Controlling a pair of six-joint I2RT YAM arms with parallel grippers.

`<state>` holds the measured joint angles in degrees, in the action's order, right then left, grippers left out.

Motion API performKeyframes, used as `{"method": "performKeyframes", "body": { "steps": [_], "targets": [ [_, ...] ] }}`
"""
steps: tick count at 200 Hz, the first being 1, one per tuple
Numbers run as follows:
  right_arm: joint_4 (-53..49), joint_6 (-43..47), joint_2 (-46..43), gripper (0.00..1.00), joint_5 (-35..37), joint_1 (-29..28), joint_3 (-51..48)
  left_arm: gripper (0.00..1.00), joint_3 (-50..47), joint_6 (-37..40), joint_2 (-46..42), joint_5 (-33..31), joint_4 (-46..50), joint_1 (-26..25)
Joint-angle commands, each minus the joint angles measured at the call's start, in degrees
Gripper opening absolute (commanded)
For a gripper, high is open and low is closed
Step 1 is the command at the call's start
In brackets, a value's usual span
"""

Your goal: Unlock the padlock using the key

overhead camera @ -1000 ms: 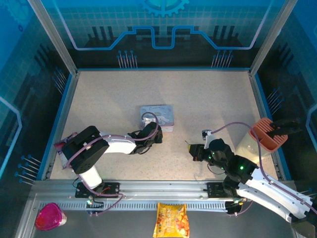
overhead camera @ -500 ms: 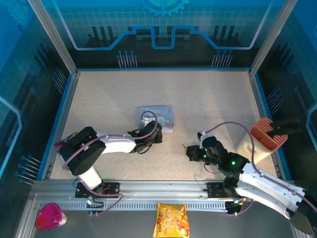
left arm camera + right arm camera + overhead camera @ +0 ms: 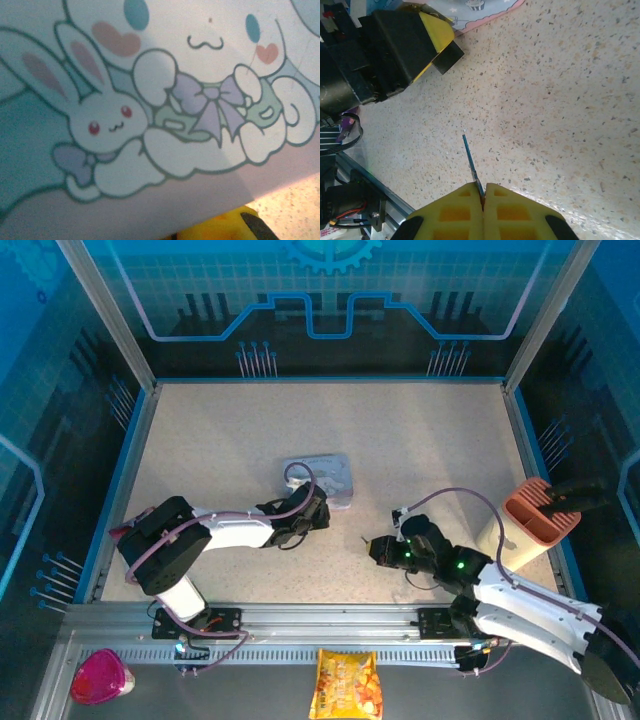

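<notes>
As the right arm sweeps over the worktop [image 3: 430, 440] toward 9 o'clock, the right fingers [image 3: 375, 548] end up hardly closer to the tin than they were a second ago. A strip of bare surface still lies between them and it.

From the wrist, the right fingers [image 3: 479, 197] are pressed together on the key [image 3: 471, 165]. It is a thin sliver pinched at its base, its free end in the air and pointing to about 11 o'clock, roughly at the other arm's tip.

Further out, the left fingers [image 3: 316, 512] have hardly shifted. They sit at the tin's near edge, at about 6 o'clock of it, and they are most likely closed on something.

Beyond them the tin [image 3: 325, 472] looks slightly turned from where it lay.

I cannot make out the padlock. It may be hidden at that near edge under the left fingers.

The sweep suggests the key is being carried to the lock, with insertion not yet begun. The next move probably needs fine lining-up of such a small tip.
</notes>
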<state>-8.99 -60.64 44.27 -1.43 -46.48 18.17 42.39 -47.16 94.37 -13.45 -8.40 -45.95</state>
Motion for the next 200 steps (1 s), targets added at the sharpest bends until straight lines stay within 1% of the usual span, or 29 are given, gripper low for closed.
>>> {"method": "performKeyframes", "body": {
  "steps": [1, 17, 31, 49, 66, 97, 116, 155, 200],
  "targets": [
    [5.3, -2.2, 2.3, 0.00, -2.7, 0.5, -1.0, 0.13, 2.4, -1.3, -1.7, 4.6, -1.4, 0.4],
    [10.4, -3.7, 4.6, 0.00, -4.6, 1.0, -2.5, 0.12, 3.0, -1.0, -1.5, 6.5, -1.7, 0.8],
    [12.8, -4.6, 6.0, 0.00, -5.9, 1.4, -2.6, 0.12, 3.4, -0.5, -1.1, 7.5, -2.4, 0.9],
    [12.8, -5.1, 6.3, 0.00, -6.6, 2.2, -2.5, 0.11, 3.3, -0.6, -0.4, 8.4, -4.4, 1.1],
    [13.6, -5.3, 6.3, 0.00, -8.4, 3.9, -2.8, 0.10, 3.2, -0.8, 0.7, 10.7, -7.0, 1.7],
    [15.1, -6.4, 7.2, 0.00, -11.6, 6.6, -3.4, 0.10, 3.8, -0.7, 1.0, 11.7, -7.6, 2.0],
    [18.2, -7.5, 9.0, 0.00, -12.3, 6.7, -3.6, 0.10, 3.6, -0.7, 0.4, 12.2, -7.8, 2.2],
    [27.9, -10.2, 16.1, 0.00, -14.5, 6.5, -3.4, 0.09, 2.5, -2.2, 0.1, 13.8, -9.6, 3.1],
    [30.7, -10.1, 20.5, 0.00, -15.1, 5.8, -1.8, 0.09, 1.3, -3.4, -0.8, 15.3, -12.0, 3.9]
  ]
}}
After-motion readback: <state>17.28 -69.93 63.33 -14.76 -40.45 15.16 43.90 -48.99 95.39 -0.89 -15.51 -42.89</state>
